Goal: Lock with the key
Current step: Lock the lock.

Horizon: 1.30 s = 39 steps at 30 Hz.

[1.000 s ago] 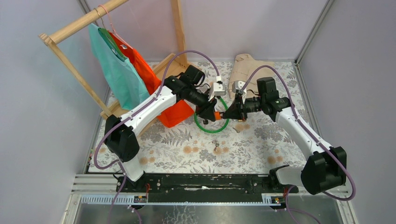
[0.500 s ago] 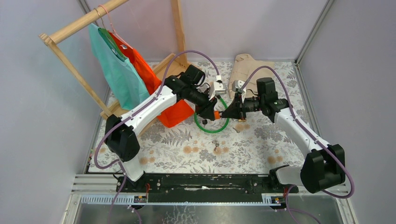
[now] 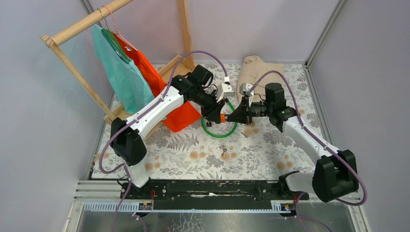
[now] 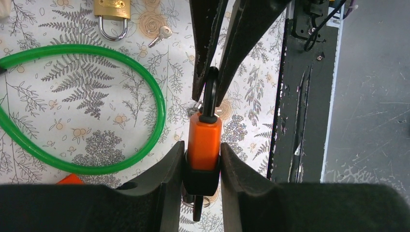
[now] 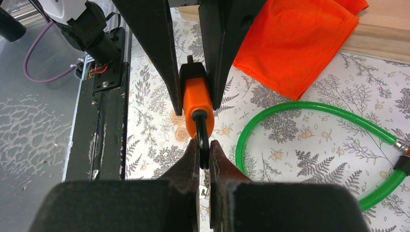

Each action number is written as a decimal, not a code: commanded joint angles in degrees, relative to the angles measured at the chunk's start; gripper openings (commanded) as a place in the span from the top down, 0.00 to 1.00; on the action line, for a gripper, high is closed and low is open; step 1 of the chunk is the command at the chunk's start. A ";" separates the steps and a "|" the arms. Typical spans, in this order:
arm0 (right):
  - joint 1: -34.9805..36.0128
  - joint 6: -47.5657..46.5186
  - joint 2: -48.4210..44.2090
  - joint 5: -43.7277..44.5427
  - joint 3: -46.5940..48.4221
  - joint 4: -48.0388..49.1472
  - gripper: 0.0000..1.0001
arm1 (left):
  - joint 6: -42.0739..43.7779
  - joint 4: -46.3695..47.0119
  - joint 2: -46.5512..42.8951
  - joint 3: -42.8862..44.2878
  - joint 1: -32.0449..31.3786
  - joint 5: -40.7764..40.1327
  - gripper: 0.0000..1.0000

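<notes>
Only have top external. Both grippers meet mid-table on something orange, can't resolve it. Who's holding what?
Observer: The left gripper is shut on the body of an orange padlock.
Operator: And the right?
Observer: The right gripper pinches that lock's black shackle, fingers closed on the loop.
Operator: Any other lock nearby?
Observer: Yes. A brass padlock lies at the top of the left wrist view, with a loose key beside it, not touching.
</notes>
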 commanded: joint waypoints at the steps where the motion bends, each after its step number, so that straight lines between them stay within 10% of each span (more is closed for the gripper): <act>1: 7.24 5.35 0.65 -2.76 -1.37 3.28 1.00 | -1.50 22.58 -0.44 6.82 -3.44 9.69 1.00; 30: 4.53 15.27 -1.94 -2.35 -3.69 13.81 1.00 | -4.08 25.08 -5.74 3.03 1.14 11.09 1.00; 39: -0.82 25.25 -1.94 -4.26 -4.56 22.59 1.00 | -6.53 30.38 -10.09 -6.77 5.47 11.68 0.79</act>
